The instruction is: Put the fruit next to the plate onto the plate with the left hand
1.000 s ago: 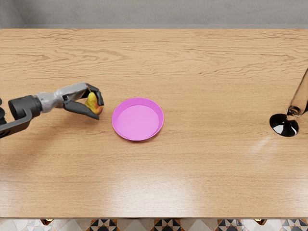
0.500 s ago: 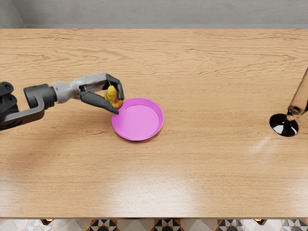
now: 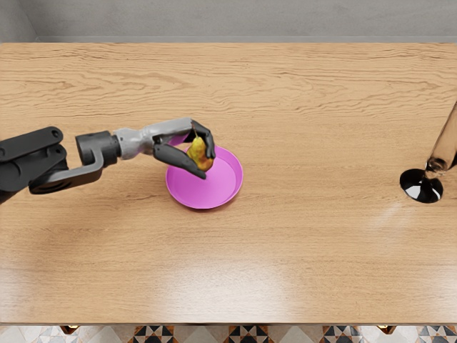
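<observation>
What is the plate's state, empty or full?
Empty: the left hand holds the fruit above the pink plate; nothing lies in it.

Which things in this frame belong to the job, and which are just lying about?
Job: left hand, shut on the pear; pink plate beneath it.
Idle: wine glass, at the picture's right edge; wooden table.

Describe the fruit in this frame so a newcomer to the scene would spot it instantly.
On the wooden table, find the round pink plate left of centre. Over its upper-left rim, the left hand grips the fruit. It is small, pear-shaped and yellow with a reddish blush, the only yellow thing in view.
</observation>
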